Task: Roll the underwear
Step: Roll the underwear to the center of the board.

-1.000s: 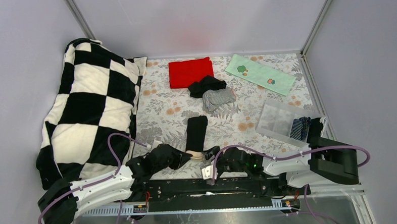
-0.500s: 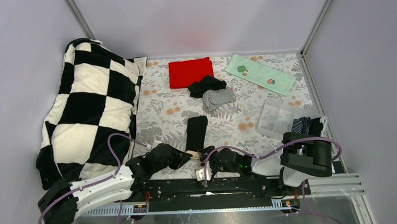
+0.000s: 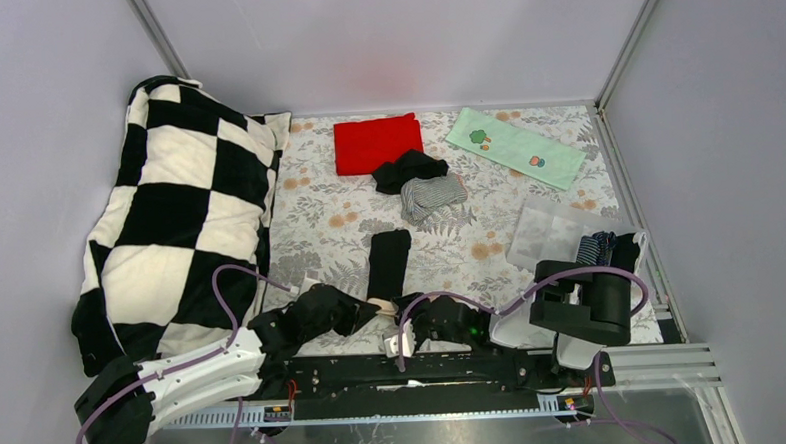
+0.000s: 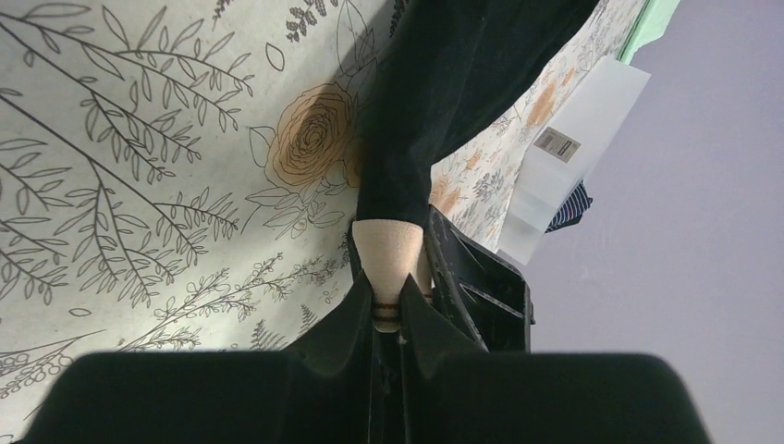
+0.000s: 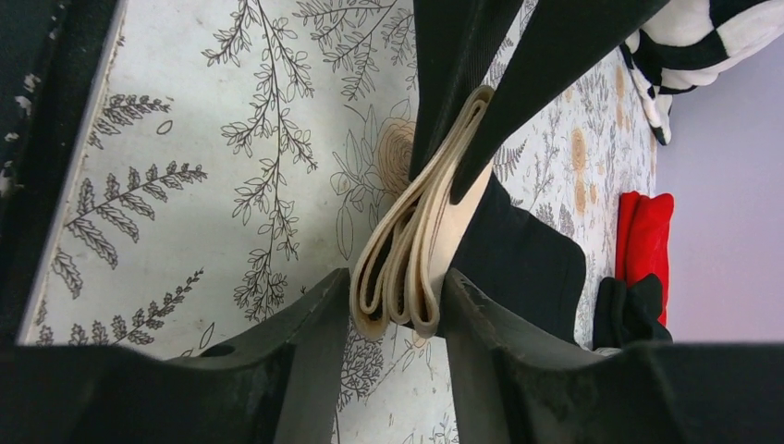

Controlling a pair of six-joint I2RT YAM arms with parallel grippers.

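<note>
Lying low, left gripper (image 4: 388,289) pinches the underwear (image 3: 389,260) at its waistband and right gripper is closing around it.

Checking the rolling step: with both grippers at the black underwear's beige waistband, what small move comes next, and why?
Probably tip the waistband over toward the far end to start the roll: the left gripper pinches it and the right gripper is closing around it, and the black underwear lies flat in a long folded strip.

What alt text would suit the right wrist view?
The right hand is closing around the folded beige band of a black brief, which the left hand pinches from the opposite side, over a floral sheet; a red cloth lies beyond.
</note>
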